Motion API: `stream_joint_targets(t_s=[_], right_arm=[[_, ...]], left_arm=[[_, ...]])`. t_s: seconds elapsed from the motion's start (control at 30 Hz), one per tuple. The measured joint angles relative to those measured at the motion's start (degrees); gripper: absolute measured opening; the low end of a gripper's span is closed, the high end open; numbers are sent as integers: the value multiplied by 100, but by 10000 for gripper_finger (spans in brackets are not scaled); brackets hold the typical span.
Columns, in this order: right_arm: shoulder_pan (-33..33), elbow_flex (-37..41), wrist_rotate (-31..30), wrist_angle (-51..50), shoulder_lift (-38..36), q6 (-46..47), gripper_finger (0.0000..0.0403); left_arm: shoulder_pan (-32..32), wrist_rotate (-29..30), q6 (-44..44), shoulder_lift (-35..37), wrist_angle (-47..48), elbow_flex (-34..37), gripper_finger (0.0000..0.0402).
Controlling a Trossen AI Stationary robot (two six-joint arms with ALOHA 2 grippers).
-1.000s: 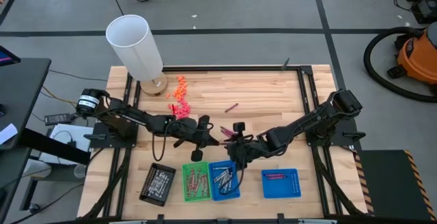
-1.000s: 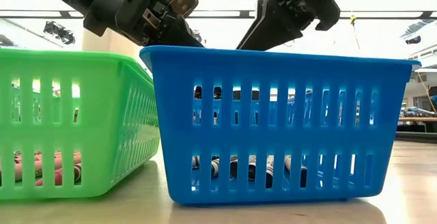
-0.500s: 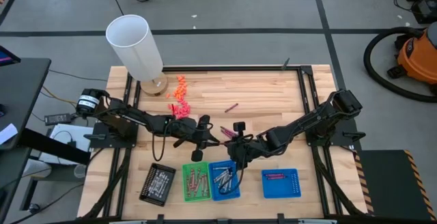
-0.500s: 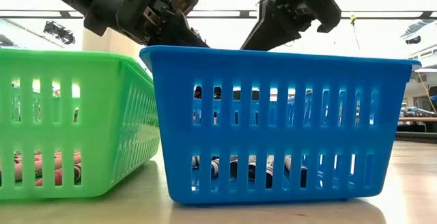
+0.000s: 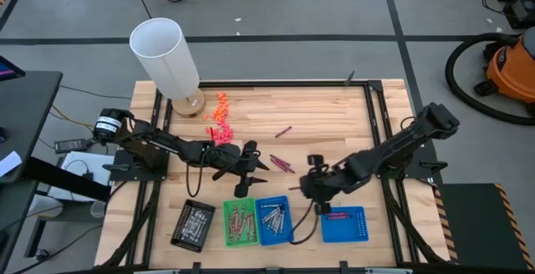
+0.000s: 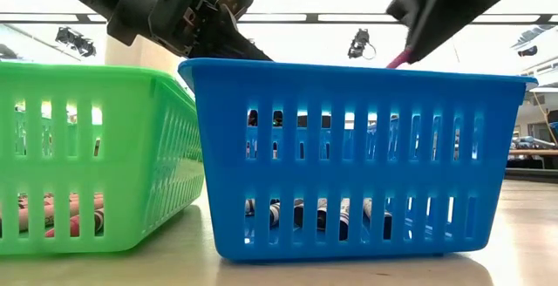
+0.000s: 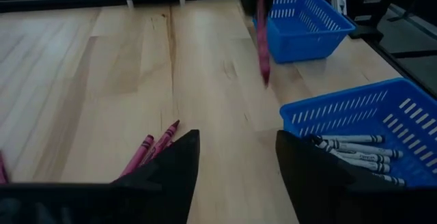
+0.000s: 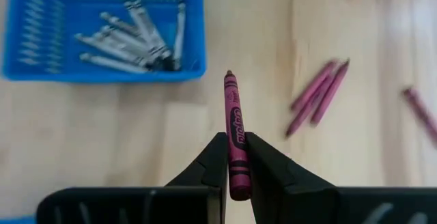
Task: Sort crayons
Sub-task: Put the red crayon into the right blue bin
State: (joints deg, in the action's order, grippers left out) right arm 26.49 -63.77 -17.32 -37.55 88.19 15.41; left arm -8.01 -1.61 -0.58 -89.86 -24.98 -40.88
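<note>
Right gripper (image 8: 234,157) pinches magenta crayon (image 8: 234,132).

Green tray (image 6: 87,155) cut off at low view's edge.

a light wooden table (image 5: 318,107) carries four small trays (image 5: 274,221), loose magenta crayons (image 5: 282,164), and a white cylinder (image 5: 165,57).

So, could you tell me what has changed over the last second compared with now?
The right gripper has moved from above the blue tray of grey crayons toward the right-hand blue tray, now clamping a magenta crayon. The left gripper has stayed in place near the three loose magenta crayons; its fingers now stand open. Trays and white cylinder are unchanged.
</note>
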Motion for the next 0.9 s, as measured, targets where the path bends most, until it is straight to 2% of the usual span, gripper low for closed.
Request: stream_joint_targets(t_s=[0.3,0.43,0.63,0.9], right_arm=[[604,0,878,-1345,-880,1746,47],[1066,24,1038,-1723,-1071,2661,47],[1856,568,1147,-1325,-1230,4069,48],[2401,1448,707,-109,-1227,5257,49]], left_arm=[[2,0,2,0,9,1,205],[2,0,130,0,27,0,205],[0,0,197,0,34,0,205],[43,1,125,0,42,0,205]])
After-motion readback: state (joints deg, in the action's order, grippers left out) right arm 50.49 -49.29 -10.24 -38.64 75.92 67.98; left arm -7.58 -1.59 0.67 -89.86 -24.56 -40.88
